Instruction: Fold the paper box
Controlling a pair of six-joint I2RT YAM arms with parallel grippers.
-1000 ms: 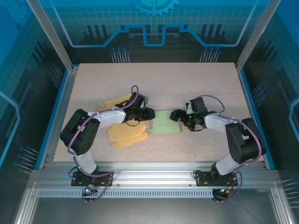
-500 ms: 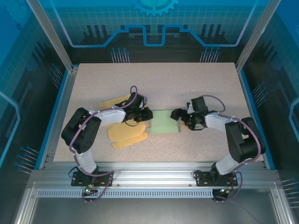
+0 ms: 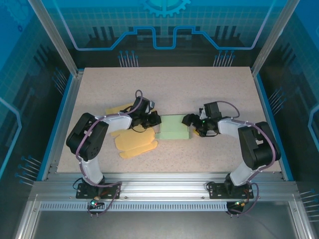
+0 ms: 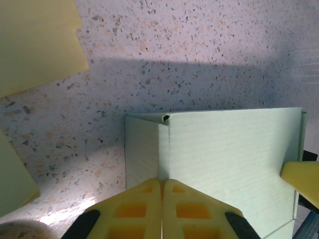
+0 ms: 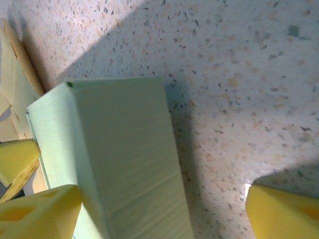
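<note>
The pale green paper box (image 3: 173, 128) lies mid-table between both arms. My left gripper (image 3: 155, 120) is at its left end. In the left wrist view its yellow fingers (image 4: 162, 181) are pressed together, shut on a raised fold of the box (image 4: 224, 159). My right gripper (image 3: 188, 121) is at the box's right end. It stands open in the right wrist view (image 5: 162, 211), with the box's raised side (image 5: 124, 149) between its left finger (image 5: 40, 209) and right finger (image 5: 284, 209); neither pad visibly presses it.
A flat yellow cardboard cut-out (image 3: 134, 143) lies just left of the box under the left arm, and another yellow piece (image 3: 119, 108) lies behind it. Speckled tabletop (image 3: 209, 89) stretches beyond, bounded by a blue frame (image 3: 64, 109).
My left gripper has closed onto the box's left fold. The box has shifted slightly toward the back and looks about the same size. The right jaws have narrowed a little.
</note>
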